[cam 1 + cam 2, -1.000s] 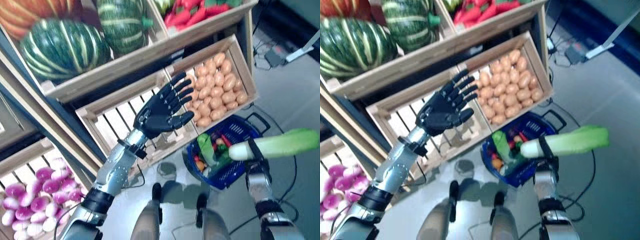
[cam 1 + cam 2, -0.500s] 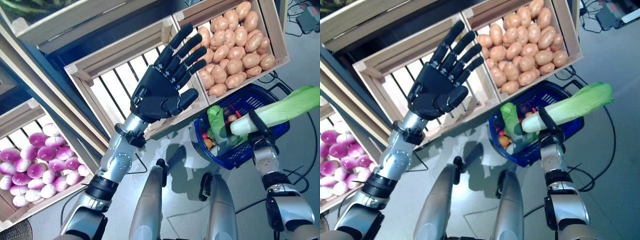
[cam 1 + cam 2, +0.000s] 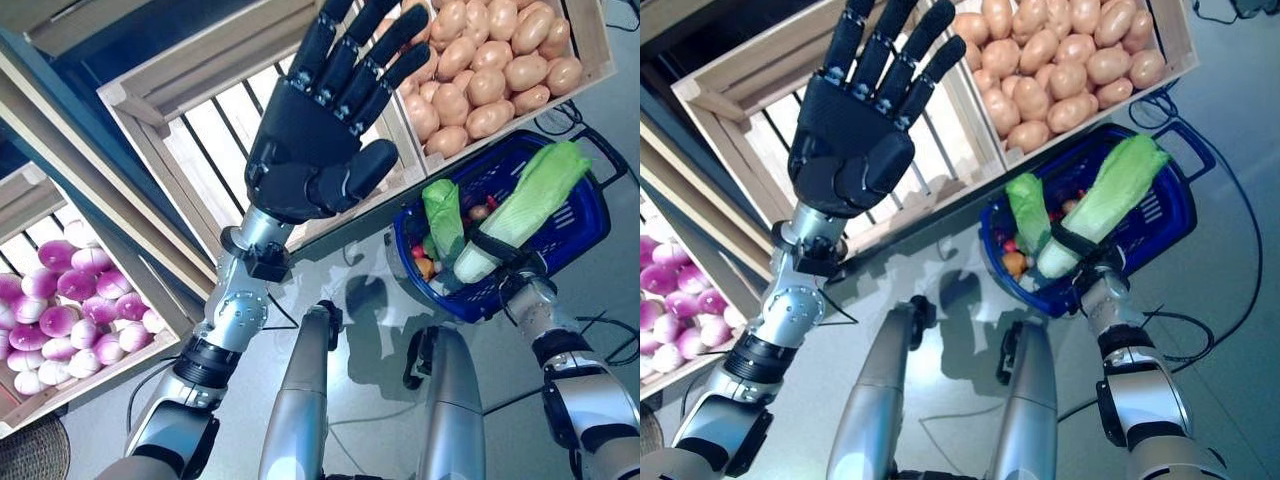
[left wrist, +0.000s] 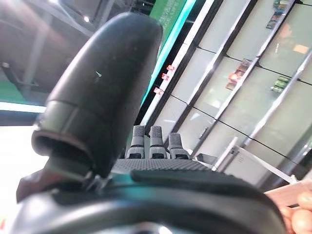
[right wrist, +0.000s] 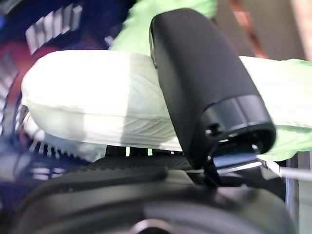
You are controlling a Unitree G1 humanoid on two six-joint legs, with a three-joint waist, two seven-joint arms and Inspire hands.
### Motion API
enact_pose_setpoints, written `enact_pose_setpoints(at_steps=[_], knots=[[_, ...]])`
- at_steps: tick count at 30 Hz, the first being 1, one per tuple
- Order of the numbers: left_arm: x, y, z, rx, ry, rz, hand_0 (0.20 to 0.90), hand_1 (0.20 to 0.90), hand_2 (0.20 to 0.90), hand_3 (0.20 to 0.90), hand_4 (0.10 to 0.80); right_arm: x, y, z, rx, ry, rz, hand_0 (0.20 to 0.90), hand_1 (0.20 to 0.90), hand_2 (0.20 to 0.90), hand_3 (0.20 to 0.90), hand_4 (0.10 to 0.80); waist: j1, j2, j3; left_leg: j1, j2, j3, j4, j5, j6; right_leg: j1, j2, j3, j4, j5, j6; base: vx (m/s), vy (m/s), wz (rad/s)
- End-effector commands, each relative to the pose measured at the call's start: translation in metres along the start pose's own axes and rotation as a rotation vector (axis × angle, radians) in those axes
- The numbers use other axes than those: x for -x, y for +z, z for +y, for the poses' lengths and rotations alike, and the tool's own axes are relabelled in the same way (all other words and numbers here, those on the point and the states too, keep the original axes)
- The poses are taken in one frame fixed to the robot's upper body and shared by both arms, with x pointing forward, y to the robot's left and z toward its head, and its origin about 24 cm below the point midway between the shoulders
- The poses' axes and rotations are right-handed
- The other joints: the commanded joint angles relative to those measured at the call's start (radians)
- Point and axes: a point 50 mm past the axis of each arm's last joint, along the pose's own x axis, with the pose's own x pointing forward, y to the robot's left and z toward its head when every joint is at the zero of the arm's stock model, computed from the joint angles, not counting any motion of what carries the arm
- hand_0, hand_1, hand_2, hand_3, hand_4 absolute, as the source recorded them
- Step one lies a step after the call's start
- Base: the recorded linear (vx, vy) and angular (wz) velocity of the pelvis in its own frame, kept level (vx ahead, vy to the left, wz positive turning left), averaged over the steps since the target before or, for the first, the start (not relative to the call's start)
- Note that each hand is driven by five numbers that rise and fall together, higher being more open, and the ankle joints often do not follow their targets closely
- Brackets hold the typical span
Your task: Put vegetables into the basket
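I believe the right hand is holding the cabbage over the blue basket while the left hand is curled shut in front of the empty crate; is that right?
Not quite: the left hand is open, fingers straight and spread, as the left eye view shows. The rest holds: the right hand grips the cabbage over the blue basket, and the left hand is in front of the empty crate.

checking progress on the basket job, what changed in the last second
The right hand, still shut on the cabbage, has swung it from level beside the basket to slanting over it, white end low. The camera has tilted down, so the crates' shift is not real motion. The left hand stays raised, open and empty before the empty crate. Nothing has been let go.
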Motion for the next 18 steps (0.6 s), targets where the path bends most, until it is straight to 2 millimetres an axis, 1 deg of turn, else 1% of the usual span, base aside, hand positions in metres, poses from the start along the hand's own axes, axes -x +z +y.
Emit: enact_pose_setpoints(at_steps=[1,3,4,5,7,8,10,13,15,18], knots=[[-0.038,0.03,-0.034,-0.002,-0.232,-0.27,0.9,0.9,0.9,0.9,0.8,-0.003,0.063,0.018,0.023,0.01,-0.173,0.3,0.3,0.3,0.3,0.4,0.019,0.023,-0.028,0.014,-0.049,0.046,0.136,-0.186,0.096,-0.01,0.033,0.017,0.014,0.047,-0.076,-0.033,-0.041,0.15],[-0.039,0.031,-0.035,-0.009,-0.248,-0.268,0.9,0.9,0.9,0.9,0.8,-0.003,0.065,0.021,0.011,0.005,-0.185,0.3,0.3,0.3,0.3,0.4,0.02,0.025,-0.026,-0.009,-0.049,0.046,0.16,-0.195,0.1,-0.029,0.032,0.018,0.034,0.037,-0.08,-0.012,-0.024,0.1],[-0.039,0.03,-0.035,-0.009,-0.249,-0.267,0.9,0.9,0.9,0.9,0.8,-0.003,0.066,0.024,-0.001,0.008,-0.19,0.592,0.592,0.592,0.592,0.595,0.02,0.026,-0.026,-0.019,-0.052,0.046,0.169,-0.199,0.101,-0.039,0.034,0.018,0.043,0.033,-0.08,0.011,-0.007,0.06],[-0.04,0.03,-0.036,-0.009,-0.257,-0.269,0.9,0.9,0.9,0.9,0.8,-0.002,0.067,0.029,0.006,0.001,-0.199,0.9,0.9,0.9,0.9,0.8,0.023,0.028,-0.025,-0.03,-0.055,0.046,0.174,-0.198,0.099,-0.05,0.034,0.019,0.051,0.031,-0.079,0.018,0.005,0.05],[-0.041,0.031,-0.036,-0.004,-0.266,-0.269,0.9,0.9,0.9,0.9,0.8,-0.002,0.069,0.032,0.04,-0.021,-0.212,0.9,0.9,0.9,0.9,0.8,0.024,0.03,-0.023,-0.042,-0.053,0.047,0.182,-0.198,0.098,-0.062,0.031,0.021,0.062,0.029,-0.079,0.006,0.005,0.05],[-0.044,0.031,-0.038,-0.008,-0.274,-0.27,0.9,0.9,0.9,0.9,0.8,-0.001,0.073,0.031,0.086,-0.108,-0.237,0.9,0.9,0.9,0.9,0.8,0.023,0.033,-0.018,-0.059,-0.05,0.048,0.193,-0.196,0.1,-0.079,0.03,0.024,0.074,0.029,-0.082,-0.002,0.007,0.05],[-0.047,0.032,-0.039,-0.014,-0.281,-0.273,0.9,0.9,0.9,0.9,0.8,-0.001,0.076,0.032,0.133,-0.149,-0.241,0.9,0.9,0.9,0.9,0.8,0.021,0.034,-0.013,-0.072,-0.051,0.048,0.202,-0.197,0.102,-0.092,0.033,0.026,0.083,0.027,-0.083,-0.004,0.006,0.05],[-0.05,0.033,-0.041,-0.027,-0.283,-0.281,0.9,0.9,0.9,0.9,0.8,0.0,0.083,0.032,0.177,-0.258,-0.271,0.9,0.9,0.9,0.9,0.8,0.022,0.036,-0.006,-0.078,-0.048,0.046,0.208,-0.198,0.103,-0.096,0.034,0.025,0.083,0.027,-0.081,0.0,0.001,0.01],[-0.051,0.032,-0.042,-0.027,-0.286,-0.286,0.9,0.9,0.9,0.9,0.8,0.001,0.086,0.033,0.178,-0.288,-0.298,0.9,0.9,0.9,0.9,0.8,0.023,0.037,-0.003,-0.077,-0.049,0.047,0.21,-0.199,0.105,-0.094,0.036,0.024,0.084,0.026,-0.082,0.0,0.0,0.0],[-0.051,0.03,-0.043,-0.024,-0.278,-0.277,0.9,0.9,0.9,0.9,0.8,0.004,0.09,0.038,0.242,-0.358,-0.339,0.9,0.9,0.9,0.9,0.8,0.024,0.039,0.003,-0.066,-0.051,0.047,0.214,-0.202,0.103,-0.082,0.037,0.021,0.084,0.026,-0.081,0.038,0.008,-0.02]])
